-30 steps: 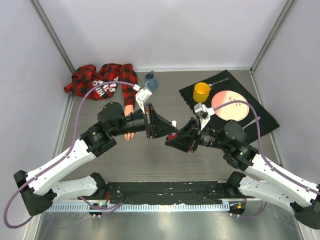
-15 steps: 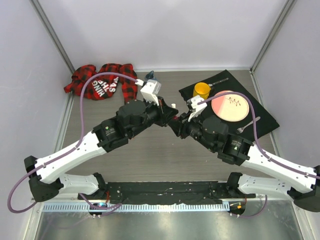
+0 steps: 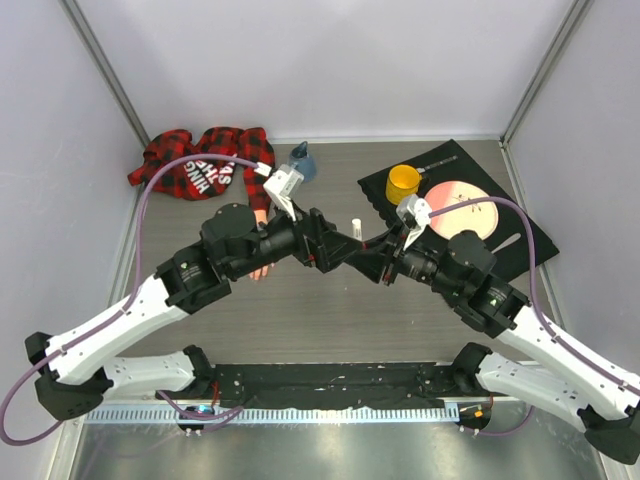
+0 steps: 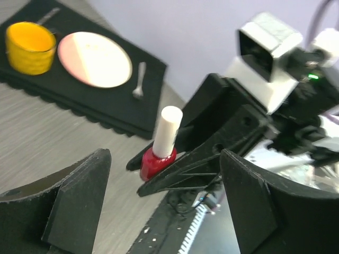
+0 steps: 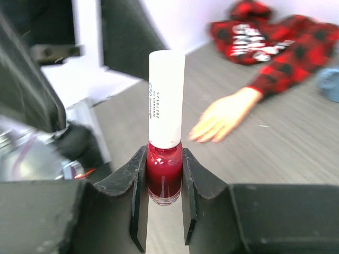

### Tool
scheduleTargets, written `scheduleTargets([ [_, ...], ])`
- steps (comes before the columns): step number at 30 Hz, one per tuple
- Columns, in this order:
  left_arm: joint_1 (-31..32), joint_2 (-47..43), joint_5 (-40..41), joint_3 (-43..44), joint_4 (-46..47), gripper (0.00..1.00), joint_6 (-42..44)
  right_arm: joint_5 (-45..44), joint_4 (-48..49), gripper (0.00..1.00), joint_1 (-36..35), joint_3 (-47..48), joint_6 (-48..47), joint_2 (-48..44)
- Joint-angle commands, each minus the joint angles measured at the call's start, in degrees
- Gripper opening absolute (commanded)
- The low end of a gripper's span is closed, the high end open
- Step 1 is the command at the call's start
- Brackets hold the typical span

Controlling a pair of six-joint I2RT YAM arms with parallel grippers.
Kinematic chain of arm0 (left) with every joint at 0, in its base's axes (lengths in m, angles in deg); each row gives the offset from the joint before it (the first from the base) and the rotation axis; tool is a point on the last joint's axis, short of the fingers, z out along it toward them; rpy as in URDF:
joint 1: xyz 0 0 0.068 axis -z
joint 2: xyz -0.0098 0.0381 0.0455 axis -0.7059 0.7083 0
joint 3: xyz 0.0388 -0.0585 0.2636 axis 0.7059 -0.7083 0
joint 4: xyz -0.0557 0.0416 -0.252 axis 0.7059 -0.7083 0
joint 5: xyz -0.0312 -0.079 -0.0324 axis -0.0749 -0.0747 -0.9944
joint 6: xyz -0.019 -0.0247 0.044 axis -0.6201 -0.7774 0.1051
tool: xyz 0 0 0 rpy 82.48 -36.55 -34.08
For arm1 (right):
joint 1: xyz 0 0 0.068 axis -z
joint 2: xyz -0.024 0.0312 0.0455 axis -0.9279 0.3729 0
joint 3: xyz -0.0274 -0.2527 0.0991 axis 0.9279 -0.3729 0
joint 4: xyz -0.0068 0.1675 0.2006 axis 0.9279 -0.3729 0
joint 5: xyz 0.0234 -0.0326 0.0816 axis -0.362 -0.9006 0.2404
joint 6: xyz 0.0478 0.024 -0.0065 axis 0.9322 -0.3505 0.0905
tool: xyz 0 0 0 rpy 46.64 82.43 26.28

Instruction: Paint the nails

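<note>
At the centre of the overhead view, our right fingers point(image 3: 362, 243) clench the red polish bottle point(image 5: 165, 177) by its glass, upright, leaving the white cap point(image 5: 166, 95) free. Our left fingers point(image 3: 330, 248) stand released and wide, facing it, probably to unscrew it. Below our left arm, the nails point(image 5: 200, 135) tip the mannequin hand point(image 5: 225, 116) lying on the counter point(image 3: 330, 320).

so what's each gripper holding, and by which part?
Right gripper is shut on the red polish bottle, pinching its glass body below the white cap. Left gripper is open, holding nothing.
</note>
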Motion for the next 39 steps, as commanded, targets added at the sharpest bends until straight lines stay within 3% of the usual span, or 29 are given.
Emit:
scheduleTargets([
  [1,-1.4,-2.2,-12.2,-2.3,7.4,0.84,-2.5,16.4,5.7,0.01,1.5,-0.4,4.3,-2.2],
  [12,-3.8,-0.5,-17.9,-0.7,8.3,0.66,-3.5,21.7,12.7,0.01,2.9,-0.8,10.5,-0.5],
  [15,-3.9,0.9,-18.2,0.9,7.6,0.45,-2.7,21.2,13.0,0.01,3.2,-0.5,10.5,0.7],
  [17,-3.9,3.0,-17.2,2.8,5.2,0.21,0.2,19.8,11.6,0.01,3.3,0.0,9.4,1.5],
  [18,-3.9,3.9,-14.0,5.3,1.8,0.00,1.3,16.7,10.4,0.01,3.3,1.1,8.6,2.1],
  [19,-3.9,4.4,-11.7,6.5,0.0,0.00,3.4,12.2,8.3,0.01,3.3,2.0,6.0,2.4],
  [20,-3.8,5.3,-8.6,8.3,-1.4,0.00,4.1,6.9,3.6,0.01,2.9,3.1,4.8,3.4],
  [21,-3.6,5.8,-2.3,8.8,-3.6,0.00,4.5,-5.5,1.6,0.01,2.3,5.3,3.5,3.9],
  [23,-2.9,6.4,6.5,9.3,-4.8,0.00,4.5,-20.6,-1.6,0.01,-1.9,6.7,0.3,5.2],
  [25,-2.3,7.8,15.8,9.3,-4.4,0.00,3.4,-34.6,-1.0,0.01,-4.5,7.6,-2.3,6.9],
  [28,-2.3,10.4,18.8,10.6,-3.1,0.00,0.2,-37.7,1.5,0.01,-5.5,9.2,-4.6,10.3],
  [32,-2.3,13.1,19.0,14.0,-3.9,0.00,0.6,-30.4,4.4,0.01,-4.7,10.0,-7.7,11.3],
  [35,-2.8,12.2,16.1,12.9,-2.8,0.41,1.4,-19.7,5.5,0.01,-1.0,8.1,-6.8,10.0],
  [36,-3.0,11.5,14.5,12.1,-2.0,0.62,1.6,-17.4,5.5,0.01,0.8,7.5,-6.0,9.6],
  [38,-4.1,8.4,8.3,8.5,1.8,0.77,1.7,-10.3,5.6,0.01,2.0,5.8,-5.2,8.1],
  [39,-4.6,7.4,6.5,7.5,2.7,0.80,1.1,-8.0,5.6,0.01,2.7,5.3,-4.7,7.6],
])
